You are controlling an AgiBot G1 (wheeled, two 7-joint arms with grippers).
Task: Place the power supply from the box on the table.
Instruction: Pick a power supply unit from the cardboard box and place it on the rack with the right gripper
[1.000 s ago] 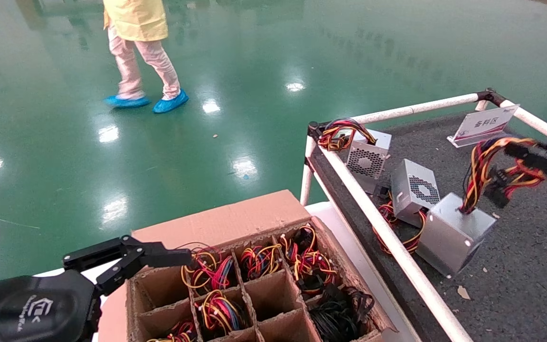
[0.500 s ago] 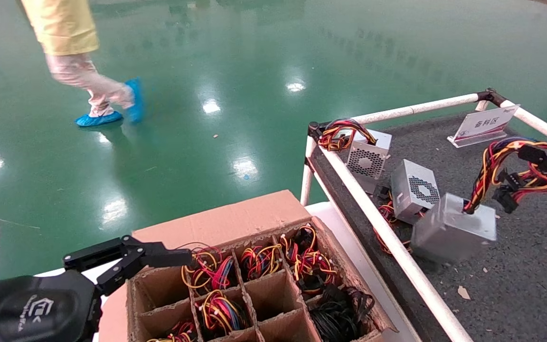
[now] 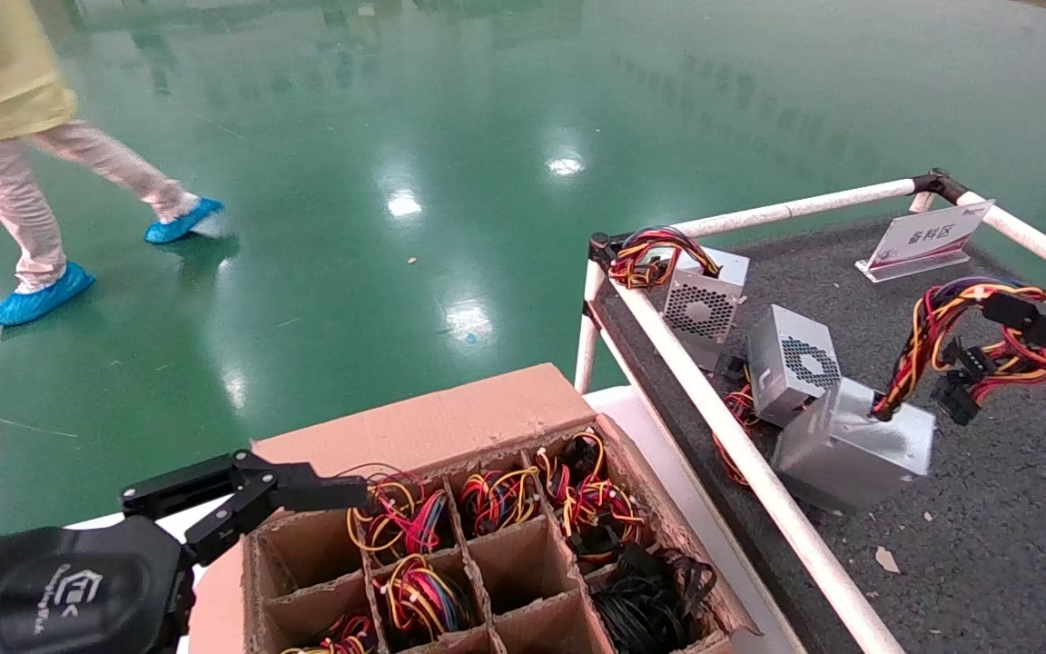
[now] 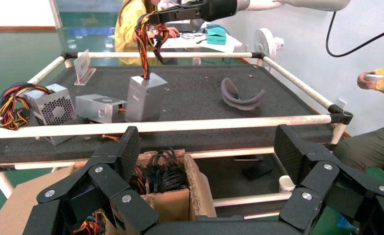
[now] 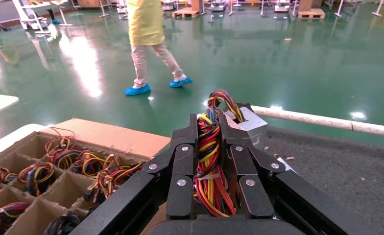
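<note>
The power supply (image 3: pixel 854 445) is out of the box (image 3: pixel 496 554) and over the table (image 3: pixel 995 536), just beside the near white rail (image 3: pixel 741 454). It sits tilted, its lower edge apparently on the dark top, beside two fan-grilled units (image 3: pixel 791 363). The right gripper (image 3: pixel 1045 331) is clenched on its wire bundle (image 3: pixel 950 336), which runs taut up from the unit; the right wrist view shows the coloured wires pinched between the two closed fingers (image 5: pixel 180 169). So the carry looks done, and what seems left is to settle the unit flat and let the wires go.

The left gripper (image 3: pixel 305 495) hovers at the box's far left corner, spread wide and holding nothing. Several compartments in the box hold coiled wire bundles; others are bare cardboard.

The table has a rough dark grey top strewn with small scraps, a white-and-red sign (image 3: pixel 927 241) at its far side, and a curved grey piece (image 4: pixel 241 95) lying well apart from the units. Beyond is a glossy green floor (image 3: pixel 396 182), where a person (image 3: pixel 14 145) in a yellow coat and blue shoe covers walks.
</note>
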